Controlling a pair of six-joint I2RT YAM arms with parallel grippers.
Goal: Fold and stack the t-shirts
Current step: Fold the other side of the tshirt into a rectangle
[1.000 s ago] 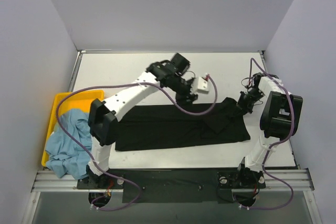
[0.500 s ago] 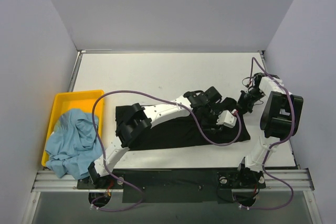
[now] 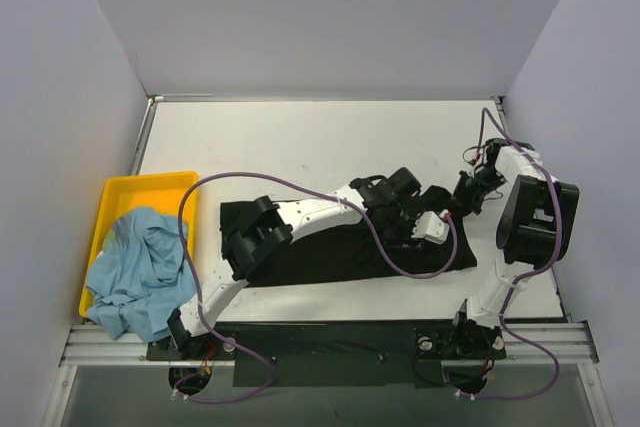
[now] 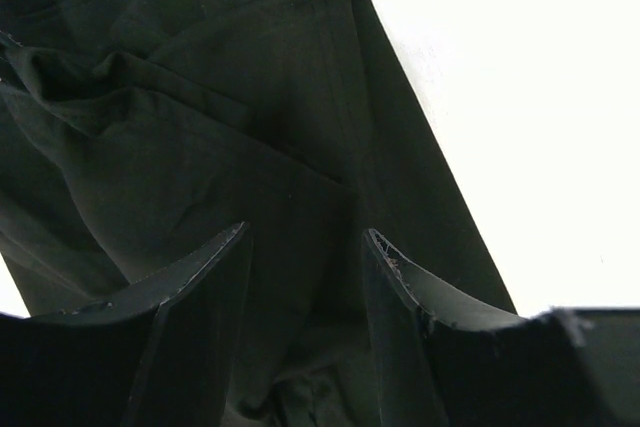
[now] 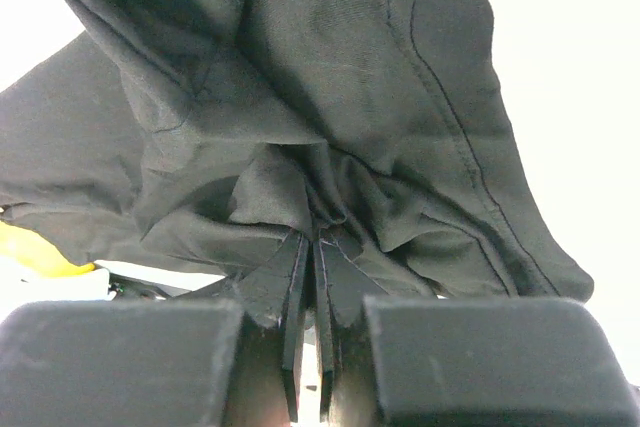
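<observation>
Two wrist views are showing you more: right gripper (image 5: pixel 310 237) is pinching the bunched soft black cloth t-shirt (image 3: pixel 340 257); left gripper (image 4: pixel 305 237) is hanging parted over its hem, white tabletop (image 4: pixel 540 97) showing at frame right.

- The far half of the table (image 3: pixel 300 137) lies bare from wall to wall, open to either arm.
- The left arm (image 3: pixel 300 215) slants across the black t-shirt (image 3: pixel 330 259), barring the near approach to its middle.
- The left gripper (image 4: pixel 305 232), jaws apart over the shirt's right end, crowds the right gripper (image 5: pixel 308 237), whose jaws are pinched on that cloth; there is little room between them.
- The yellow tray (image 3: pixel 112 190), heaped with the light blue t-shirt (image 3: pixel 135 272), blocks the left edge.
</observation>
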